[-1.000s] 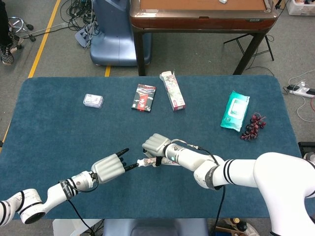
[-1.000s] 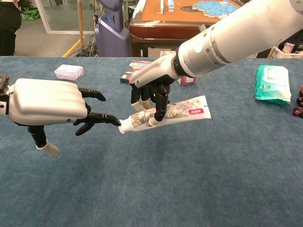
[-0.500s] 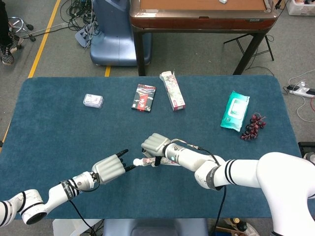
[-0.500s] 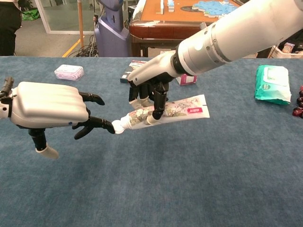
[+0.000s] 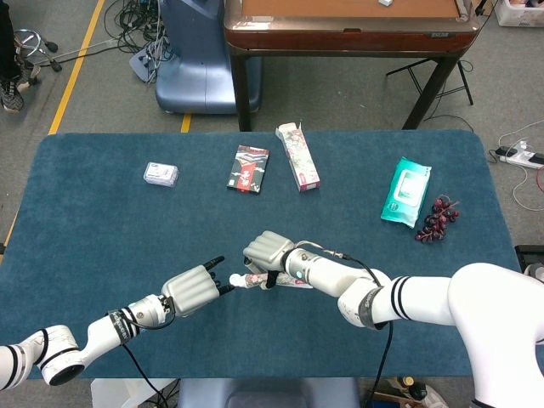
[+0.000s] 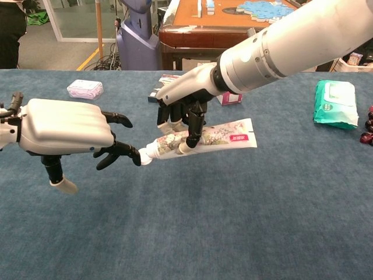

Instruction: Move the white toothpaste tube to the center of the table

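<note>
The right hand (image 6: 185, 111) pinches the white toothpaste tube (image 6: 201, 139); the left hand (image 6: 67, 135) (fingers spread) touches the tube's cap.

1. The toothpaste tube (image 6: 201, 139) lies near the middle of the table (image 5: 102, 229), cap end pointing left.
2. The right robot hand (image 6: 185, 102) grips the tube from above; the left robot hand (image 6: 70, 135) sits to its left, a fingertip touching the cap.
3. Along the far side, left to right: a small packet (image 5: 161, 174), a flat box (image 5: 248, 167), a long box (image 5: 298, 156), a wipes pack (image 5: 406, 191).
4. A grape bunch (image 5: 436, 218) lies just right of the wipes.
</note>
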`<state>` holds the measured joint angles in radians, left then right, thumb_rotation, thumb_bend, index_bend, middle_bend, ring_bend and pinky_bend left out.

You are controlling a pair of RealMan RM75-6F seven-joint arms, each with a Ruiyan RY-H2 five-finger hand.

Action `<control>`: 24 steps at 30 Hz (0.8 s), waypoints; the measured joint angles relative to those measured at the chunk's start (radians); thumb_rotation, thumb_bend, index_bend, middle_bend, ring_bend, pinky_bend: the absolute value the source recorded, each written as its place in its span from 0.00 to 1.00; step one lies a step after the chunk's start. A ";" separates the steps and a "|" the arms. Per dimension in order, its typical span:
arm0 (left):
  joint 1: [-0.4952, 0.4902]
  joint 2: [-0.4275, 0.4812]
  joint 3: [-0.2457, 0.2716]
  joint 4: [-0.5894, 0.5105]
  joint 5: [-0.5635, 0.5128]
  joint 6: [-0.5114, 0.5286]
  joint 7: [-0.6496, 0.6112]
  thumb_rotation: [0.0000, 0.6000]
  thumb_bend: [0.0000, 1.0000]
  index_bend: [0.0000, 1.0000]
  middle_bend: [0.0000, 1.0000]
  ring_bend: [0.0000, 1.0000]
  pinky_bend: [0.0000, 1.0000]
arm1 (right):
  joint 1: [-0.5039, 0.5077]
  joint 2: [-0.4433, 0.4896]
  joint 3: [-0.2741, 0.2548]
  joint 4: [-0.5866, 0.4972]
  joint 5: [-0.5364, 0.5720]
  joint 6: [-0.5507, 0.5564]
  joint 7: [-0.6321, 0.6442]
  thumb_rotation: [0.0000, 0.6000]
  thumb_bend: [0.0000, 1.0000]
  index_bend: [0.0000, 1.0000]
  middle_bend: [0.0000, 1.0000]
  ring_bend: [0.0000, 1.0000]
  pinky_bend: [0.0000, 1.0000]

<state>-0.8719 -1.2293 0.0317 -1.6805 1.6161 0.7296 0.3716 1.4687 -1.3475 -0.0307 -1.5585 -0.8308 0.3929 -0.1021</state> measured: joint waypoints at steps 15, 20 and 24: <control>0.007 0.009 0.008 -0.006 -0.011 0.018 0.010 1.00 0.11 0.07 0.51 0.47 0.03 | -0.067 0.013 0.024 0.001 -0.066 0.042 0.027 1.00 1.00 1.00 0.86 0.74 0.44; 0.029 0.055 0.007 -0.026 -0.028 0.053 0.008 1.00 0.11 0.07 0.51 0.47 0.03 | -0.110 -0.007 0.021 0.031 -0.095 0.094 0.017 1.00 1.00 1.00 0.84 0.73 0.44; 0.055 0.097 0.007 -0.042 -0.048 0.088 0.001 1.00 0.11 0.07 0.51 0.47 0.03 | -0.144 -0.035 0.022 0.061 -0.123 0.131 0.010 1.00 1.00 1.00 0.82 0.71 0.44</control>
<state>-0.8165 -1.1326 0.0382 -1.7227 1.5684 0.8176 0.3722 1.3246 -1.3830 -0.0092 -1.4976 -0.9534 0.5242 -0.0925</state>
